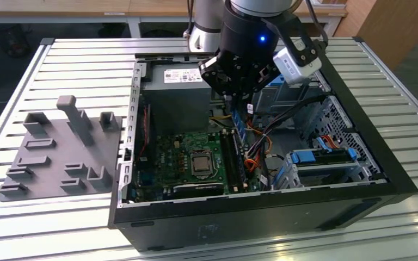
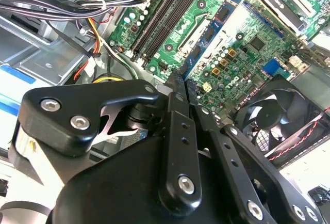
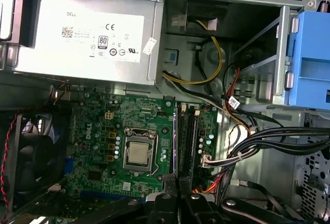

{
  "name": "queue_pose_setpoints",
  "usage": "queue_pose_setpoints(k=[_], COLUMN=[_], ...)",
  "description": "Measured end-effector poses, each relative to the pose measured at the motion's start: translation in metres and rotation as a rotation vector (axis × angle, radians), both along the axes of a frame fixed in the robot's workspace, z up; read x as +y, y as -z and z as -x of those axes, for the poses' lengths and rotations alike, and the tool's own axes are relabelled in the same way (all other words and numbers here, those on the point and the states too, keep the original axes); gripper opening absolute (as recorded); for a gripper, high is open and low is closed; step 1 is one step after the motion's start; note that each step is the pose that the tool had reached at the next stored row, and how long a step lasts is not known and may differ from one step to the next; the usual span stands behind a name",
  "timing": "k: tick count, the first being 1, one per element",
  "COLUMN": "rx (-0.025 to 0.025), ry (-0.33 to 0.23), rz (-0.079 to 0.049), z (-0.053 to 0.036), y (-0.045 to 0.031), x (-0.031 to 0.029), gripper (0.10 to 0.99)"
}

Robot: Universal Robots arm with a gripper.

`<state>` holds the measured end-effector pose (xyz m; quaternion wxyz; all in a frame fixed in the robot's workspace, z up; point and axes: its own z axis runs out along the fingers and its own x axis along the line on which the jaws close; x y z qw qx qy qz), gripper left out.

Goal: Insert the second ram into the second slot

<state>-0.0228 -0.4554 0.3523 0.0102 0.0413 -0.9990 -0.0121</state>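
Exterior view shows the hand (image 1: 235,99) lowered into the open computer case (image 1: 267,198), which lies on its side on the slatted bench (image 1: 78,60). Below the hand I see the second ram (image 1: 243,130): a thin blue strip, edge-on to the camera, running roughly in line with the memory slots (image 1: 232,160) on the green motherboard (image 1: 187,163). I can't make out a label on it from this angle.

I judge the hand to be clenched on the stick. In the second wrist view the two fingers (image 2: 174,87) are drawn nearly together with only a narrow sliver between them. In the first wrist view the hand (image 3: 178,197) sits at the near end of the memory slots (image 3: 185,141), lined up with them.

As for progress, the pick-up looks done and the stick has been carried over the board. Seating does not look finished, since the blue strip appears to ride above the slots rather than sunk in one. I cannot tell how close its lower edge is to the slot, or whether the neighbouring slot is filled.

The grey parts tray (image 1: 56,147) sits on the bench beside the case, well apart from the hand.
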Motion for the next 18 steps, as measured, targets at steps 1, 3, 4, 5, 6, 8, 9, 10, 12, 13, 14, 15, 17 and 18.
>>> queue_pose_setpoints(k=[1,3,4,5,6,8,9,10,12,13,14,15,17,18], rx=[-0.0001,-0.0001,-0.0001,-0.0001,-0.0001,-0.0001,-0.0001,-0.0001,-0.0001,-0.0001,-0.0001,-0.0001,-0.0002,-0.0001], ry=[0.0,0.0,0.0,0.0,0.0,0.0,0.0,0.0,0.0,0.0,0.0,0.0,0.0,0.0], rz=[0.0,0.0,0.0,0.0,0.0,0.0,0.0,0.0,0.0,0.0,0.0,0.0,0.0,0.0], z=[0.0,0.0,0.0,0.0,0.0,0.0,0.0,0.0,0.0,0.0,0.0,0.0,0.0,0.0], y=[0.0004,0.0005,0.0007,0.001,0.0012,0.0016,0.0019,0.002,0.0024,0.0027,0.0028,0.0031,0.0039,0.0048], x=[0.0,0.0,0.0,0.0,0.0,0.0,0.0,0.0,0.0,0.0,0.0,0.0,0.0,0.0], gripper=[0.133,0.133,0.133,0.133,0.133,0.133,0.133,0.133,0.133,0.133,0.133,0.133,0.133,0.133])
